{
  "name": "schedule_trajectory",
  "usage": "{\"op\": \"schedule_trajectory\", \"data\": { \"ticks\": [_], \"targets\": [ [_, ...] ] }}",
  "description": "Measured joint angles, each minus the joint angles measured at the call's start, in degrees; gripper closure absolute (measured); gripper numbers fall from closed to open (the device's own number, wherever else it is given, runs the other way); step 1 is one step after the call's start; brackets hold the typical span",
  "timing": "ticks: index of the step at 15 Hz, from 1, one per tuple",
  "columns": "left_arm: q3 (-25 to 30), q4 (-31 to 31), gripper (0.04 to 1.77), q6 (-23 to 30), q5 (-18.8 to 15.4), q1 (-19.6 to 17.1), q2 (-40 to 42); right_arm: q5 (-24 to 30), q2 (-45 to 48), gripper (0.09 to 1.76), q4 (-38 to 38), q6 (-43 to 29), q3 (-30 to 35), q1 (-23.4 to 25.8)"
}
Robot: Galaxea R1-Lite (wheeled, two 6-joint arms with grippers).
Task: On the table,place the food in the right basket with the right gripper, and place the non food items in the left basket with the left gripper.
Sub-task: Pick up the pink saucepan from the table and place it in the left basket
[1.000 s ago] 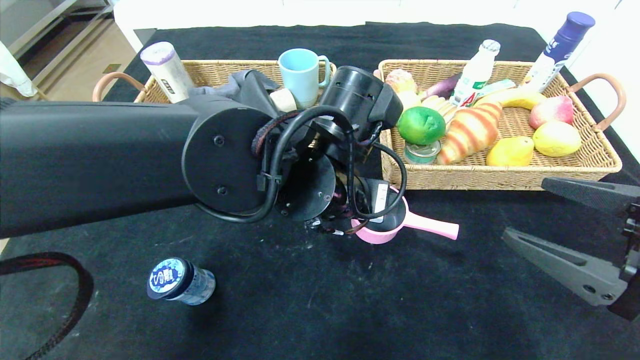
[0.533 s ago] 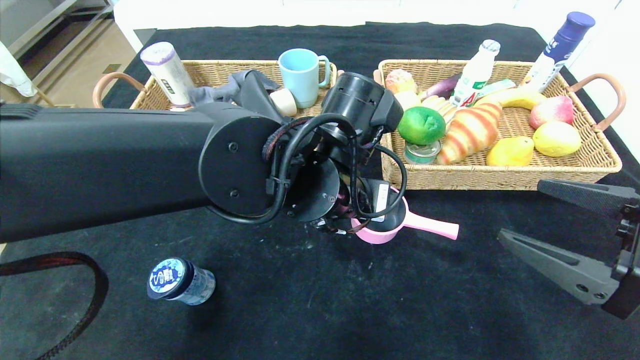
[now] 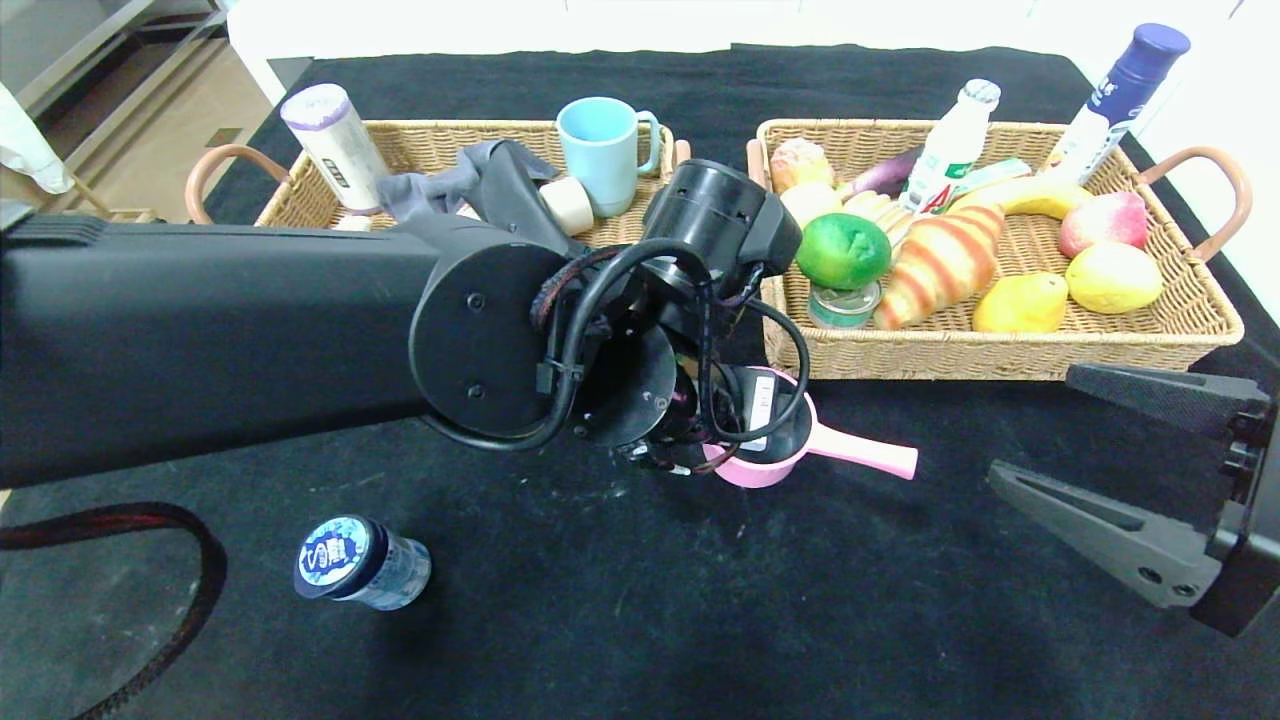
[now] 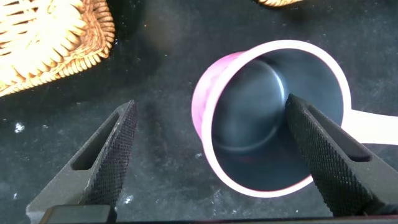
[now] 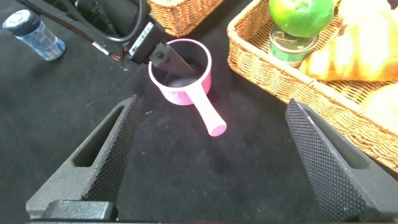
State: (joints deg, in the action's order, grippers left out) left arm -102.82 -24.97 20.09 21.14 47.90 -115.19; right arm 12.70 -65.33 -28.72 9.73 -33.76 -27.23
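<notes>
Left end effector (image 4: 208, 158): spread wide over the pink pot, one finger (image 4: 323, 152) reaching down inside the bowl, the other finger (image 4: 102, 165) outside it over bare cloth; the wall of the pot stands between the two, and nothing is pinched.
Pink pot (image 3: 775, 455): upright on the desk just in front of the gap between the two baskets, dark inside, its straight pink handle (image 3: 865, 455) pointing toward the robot's right.
Left arm (image 3: 220, 330): reaches across from the robot's left, its wrist and cables covering most of the pot in the head view.
Right end effector (image 3: 1085, 450): fingers spread, holding nothing, hanging above the desk at the robot's right, in front of the right basket and well apart from the pot.
Left basket (image 3: 430, 145): wicker, at the far left; holds a blue mug (image 3: 600, 150), a white roll (image 3: 330, 140), grey cloth and a small pale cylinder.
Right basket (image 3: 1000, 350): wicker, at the far right; holds a green fruit (image 3: 842, 250), a croissant (image 3: 940, 262), a tin can, a banana, yellow and red fruit, a white bottle (image 3: 950, 145) and a bottle with a blue cap (image 3: 1120, 95).
Small bottle (image 3: 360, 565): standing upright on the desk near the front left, blue cap toward the camera, well apart from the pot.
Desk (image 3: 650, 620): covered in black cloth.
</notes>
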Motion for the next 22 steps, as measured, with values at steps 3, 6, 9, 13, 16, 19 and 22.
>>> {"op": "schedule_trajectory", "data": {
  "ticks": [3,6,9,13,16,19,22],
  "targets": [
    [0.2,0.11,0.09,-0.09,-0.69,-0.27,-0.18,0.05,-0.35,0.14,0.0,-0.06,-0.01,0.12],
    [0.2,0.09,0.09,-0.04,-2.32,-0.4,-0.46,0.02,-0.6,0.14,0.0,-0.06,-0.09,0.28],
    [0.22,-0.15,0.09,-0.02,-2.38,-0.44,-0.49,0.05,-0.68,0.14,0.0,-0.04,-0.09,0.28],
    [0.39,-0.11,0.63,0.0,-2.38,-0.44,-0.49,0.02,-0.73,0.14,0.0,-0.04,-0.01,0.28],
    [0.85,-0.02,0.98,-0.02,-2.35,-0.55,-0.44,0.02,-0.9,0.14,-0.02,-0.04,0.0,0.28],
    [1.63,0.39,1.62,0.0,-2.43,-0.74,-0.3,0.02,-1.15,0.14,0.0,-0.04,0.09,0.22],
    [2.23,0.24,1.65,0.0,-2.46,-0.85,-0.11,0.02,-1.4,0.14,-0.02,-0.02,0.16,0.2]
  ]
}}
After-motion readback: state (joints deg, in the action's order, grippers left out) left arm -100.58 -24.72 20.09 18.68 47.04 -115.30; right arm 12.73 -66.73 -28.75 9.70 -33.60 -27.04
